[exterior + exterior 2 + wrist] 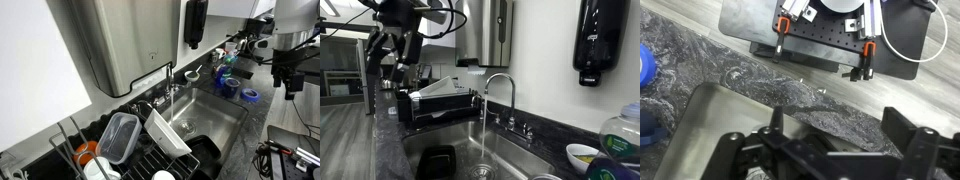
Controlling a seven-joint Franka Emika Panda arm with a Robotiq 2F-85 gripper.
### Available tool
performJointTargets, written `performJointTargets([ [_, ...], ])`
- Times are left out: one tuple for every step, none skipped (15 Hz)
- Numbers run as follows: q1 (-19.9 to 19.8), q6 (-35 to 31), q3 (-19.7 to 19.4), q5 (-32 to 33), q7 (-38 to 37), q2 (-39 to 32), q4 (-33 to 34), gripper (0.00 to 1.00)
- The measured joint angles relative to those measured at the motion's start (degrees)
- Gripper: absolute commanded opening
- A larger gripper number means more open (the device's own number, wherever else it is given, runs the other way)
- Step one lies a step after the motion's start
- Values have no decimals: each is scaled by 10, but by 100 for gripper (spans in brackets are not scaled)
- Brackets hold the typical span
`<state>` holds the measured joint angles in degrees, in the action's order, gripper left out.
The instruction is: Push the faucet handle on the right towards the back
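gripper (830, 158) | jaws spread wide, empty | over countertop (760, 75) | well apart fr faucet handle (527, 127), prob. no contact

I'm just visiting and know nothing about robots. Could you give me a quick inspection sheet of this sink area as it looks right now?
Surface: dark speckled stone counter around a steel sink; water seems to run from the spout.
Job's things: the faucet handle, a small chrome lever beside the spout, untouched.
Clutter: dish rack holding containers; blue roll; bowl.
End effector: open, holding nothing, hanging above the counter, apart from the faucet.
Cables: white cable over a metal plate in the wrist view.
Surroundings: paper towel dispenser and black soap dispenser on the wall.
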<state>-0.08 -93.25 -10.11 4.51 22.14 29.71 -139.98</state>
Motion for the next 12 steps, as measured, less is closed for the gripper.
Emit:
performJointTargets([
  [0, 0, 0, 0, 0, 0, 0, 100],
  [0, 0, 0, 0, 0, 0, 0, 100],
  [0, 0, 0, 0, 0, 0, 0, 100],
  [0, 0, 0, 0, 0, 0, 0, 100],
  [0, 0, 0, 0, 0, 0, 0, 100],
  [0, 0, 0, 0, 0, 0, 0, 100],
  [0, 0, 0, 0, 0, 0, 0, 100],
  [0, 0, 0, 0, 0, 0, 0, 100],
  [0, 0, 0, 0, 0, 0, 0, 100],
  [0, -1, 0, -1, -1, 0, 0, 100],
  [0, -3, 0, -3, -1, -1, 0, 100],
  [0, -9, 0, -7, -2, -5, 0, 100],
])
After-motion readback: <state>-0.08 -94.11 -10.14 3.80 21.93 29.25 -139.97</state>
